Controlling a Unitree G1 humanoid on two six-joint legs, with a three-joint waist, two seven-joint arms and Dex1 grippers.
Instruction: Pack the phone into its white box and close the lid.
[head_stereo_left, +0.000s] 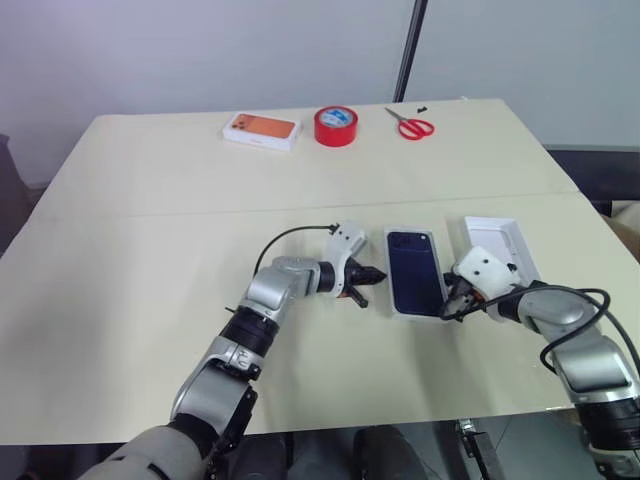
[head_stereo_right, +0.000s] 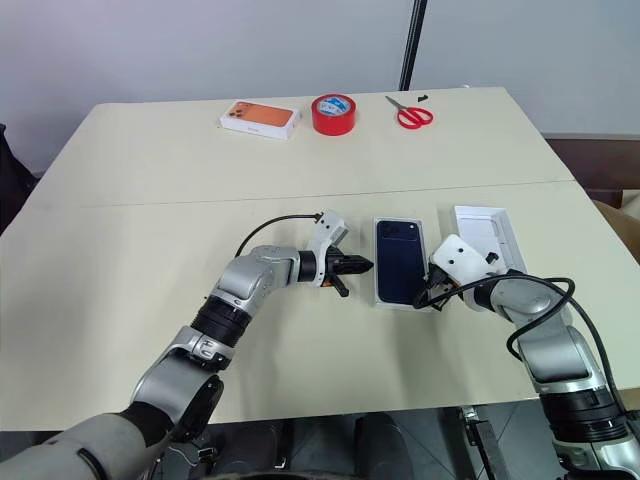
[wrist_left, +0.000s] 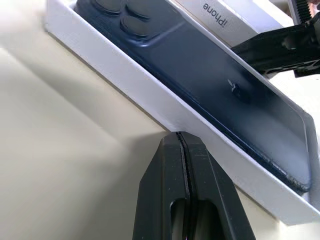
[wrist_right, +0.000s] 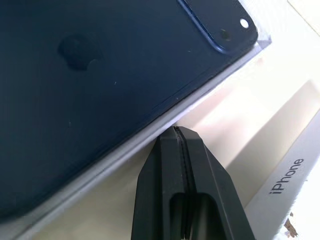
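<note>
The dark navy phone (head_stereo_left: 414, 270) lies back up inside the white box (head_stereo_left: 392, 305) at the middle right of the table, its camera bump at the far end. The white lid (head_stereo_left: 500, 245) rests just to the right of the box, white inside facing up, with "iPhone" printed on its side wall (wrist_right: 282, 182). My left gripper (head_stereo_left: 378, 274) is shut and empty, its tip right by the box's left wall (wrist_left: 150, 95). At the box's near right corner, my right gripper (head_stereo_left: 446, 309) is also shut and empty, between box and lid.
Along the table's far edge stand an orange-topped white box (head_stereo_left: 262, 130), a red tape roll (head_stereo_left: 336, 126) and red scissors (head_stereo_left: 411, 124). A dark pole (head_stereo_left: 410, 50) rises behind the table. The table's right edge runs close to the lid.
</note>
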